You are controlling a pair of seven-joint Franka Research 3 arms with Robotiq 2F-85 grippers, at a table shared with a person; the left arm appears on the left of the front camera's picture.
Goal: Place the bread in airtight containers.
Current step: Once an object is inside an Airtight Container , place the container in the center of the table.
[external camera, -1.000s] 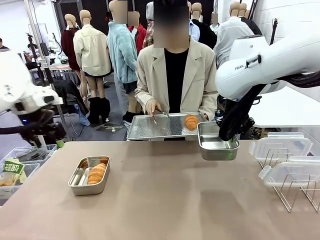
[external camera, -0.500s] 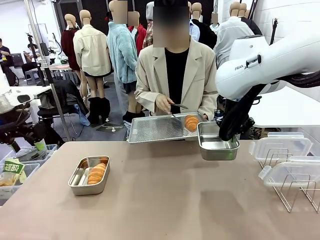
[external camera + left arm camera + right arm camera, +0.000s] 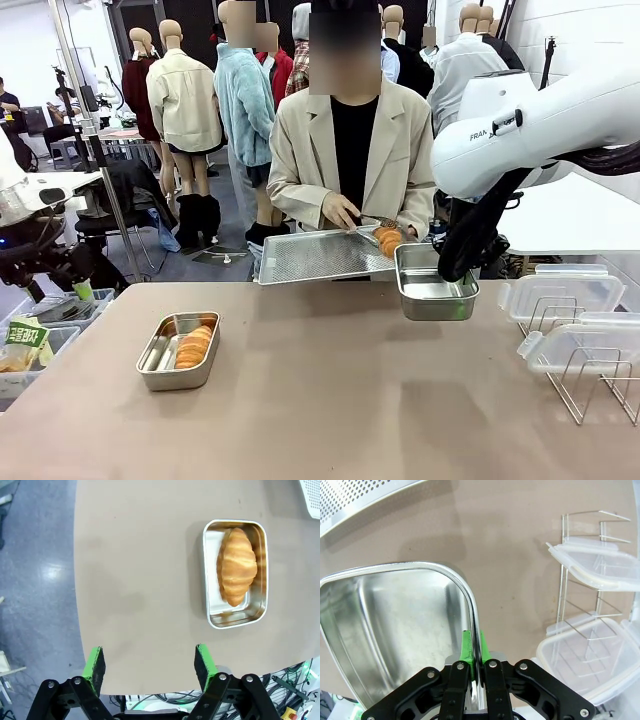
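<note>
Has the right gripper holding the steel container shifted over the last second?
No. The right gripper and its steel container sit at the same spot left of the wire rack, fingers shut on the rim.

Left arm (image 3: 38,252) sits low at the left edge. Left gripper (image 3: 150,662) points down, jaws wide apart, nothing between them. Right arm (image 3: 520,130) reaches in from the right. Right gripper (image 3: 471,647) is clamped tight on the rim of a steel container (image 3: 390,615).

A perforated steel tray (image 3: 310,257) is hanging past the tan table's (image 3: 330,400) far edge; a wire rack (image 3: 585,385) is standing at its right end (green packet (image 3: 22,338) lying in a left-side bin (image 3: 62,318)).
</note>
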